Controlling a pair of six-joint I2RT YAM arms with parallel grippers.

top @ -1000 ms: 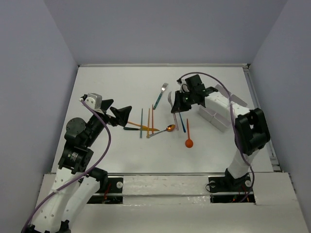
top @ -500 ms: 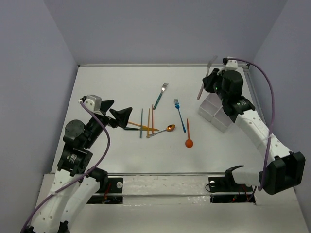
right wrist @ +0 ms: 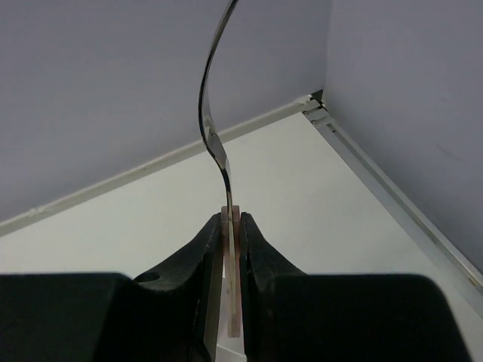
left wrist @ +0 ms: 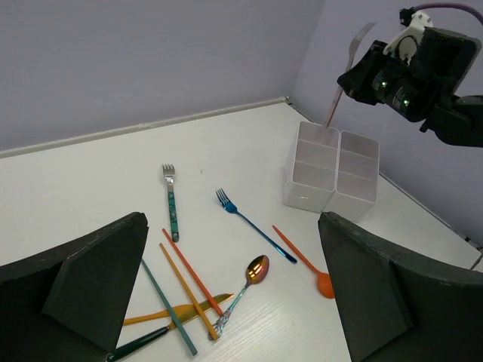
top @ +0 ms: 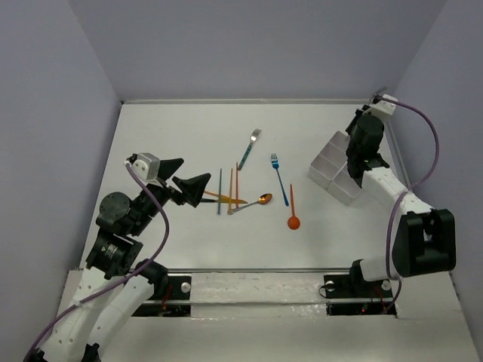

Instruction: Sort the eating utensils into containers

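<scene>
Holding a silver utensil (right wrist: 207, 113) upright over the white box (left wrist: 306, 197)
By its handle the right gripper (right wrist: 230, 223) is clamping it, long axis vertical, lower end hanging at the far compartment's rim with open room straight down. The left gripper (top: 185, 175) is hovering spread wide beside the sticks (top: 220, 190) at the box's 9 o'clock.

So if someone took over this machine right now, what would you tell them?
Right hand: shut on a silver utensil, held over the white box, not yet dropped.
Left hand: open, hovering by the sticks.
On the table: teal-handled fork, blue fork, orange spoon, coppery spoon, sticks.
Done: nothing visibly in the box.
Left: release this one, then sort the rest.
</scene>
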